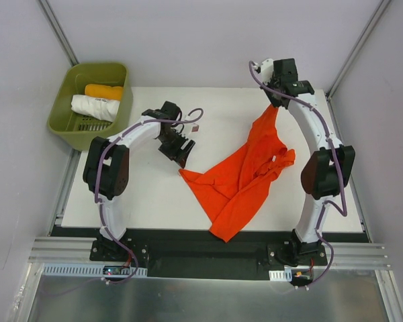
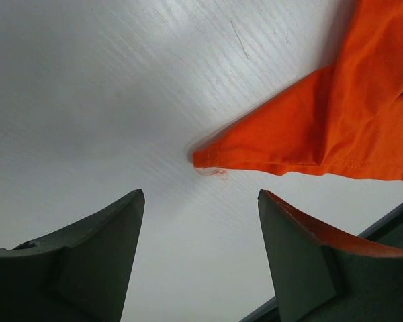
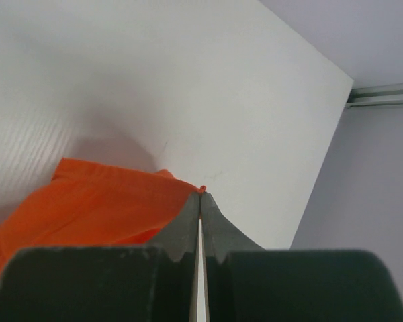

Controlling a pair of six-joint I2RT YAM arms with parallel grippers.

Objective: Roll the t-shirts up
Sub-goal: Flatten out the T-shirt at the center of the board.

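The bench (image 1: 141, 201) is crossed by the crumpled tee (image 1: 245, 178), stretched from 6 o'clock toward 1 o'clock. A green basket (image 1: 57, 114) (two rolls inside) is set beside the bench at 10 o'clock. The tee's far end is pinched in the right tool (image 1: 274, 106). The left tool (image 1: 181, 157) is spread just beside the tee's 9 o'clock corner, with nothing gripped.

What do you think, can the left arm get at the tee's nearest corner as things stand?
Probably yes: the left end effector is open just short of a corner of the tee, with only bare table between. The right end effector pinches the far end.
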